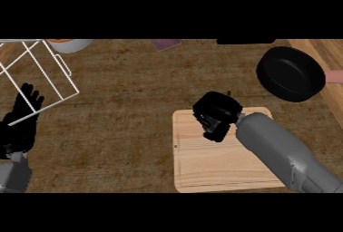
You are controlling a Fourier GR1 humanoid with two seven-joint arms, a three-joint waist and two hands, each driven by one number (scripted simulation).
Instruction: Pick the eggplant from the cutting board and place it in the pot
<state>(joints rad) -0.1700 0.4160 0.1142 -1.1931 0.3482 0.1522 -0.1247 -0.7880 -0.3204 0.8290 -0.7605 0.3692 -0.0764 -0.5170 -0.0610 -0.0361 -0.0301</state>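
Nearest the camera: my two forearms at the lower edge. Going left to right. Left hand point(23, 115) rests open at the left edge, fingers up, behind the wires of a white wire rack point(36, 72). A white bowl point(69, 44) sits at the top edge past the rack.

Middle-right: the board point(214, 167), pale wood, bare where I can see it. Right hand point(216, 115) is over the board's far edge, fingers curled into a ball. I can't see the eggplant anywhere (likely wrapped inside that hand, but hidden, so I can't tell what it holds, nor which way the eggplant's long axis runs).

Far right: the pot point(291, 73), black, round, looks empty, on the counter point(127, 127) up and to the right of the right hand, apart from the board.

Relation that matters: pot lies up-right of the right hand, well nearer it than the left. My call: if the eggplant is in hand, next is a carry up-right over the pot rim.
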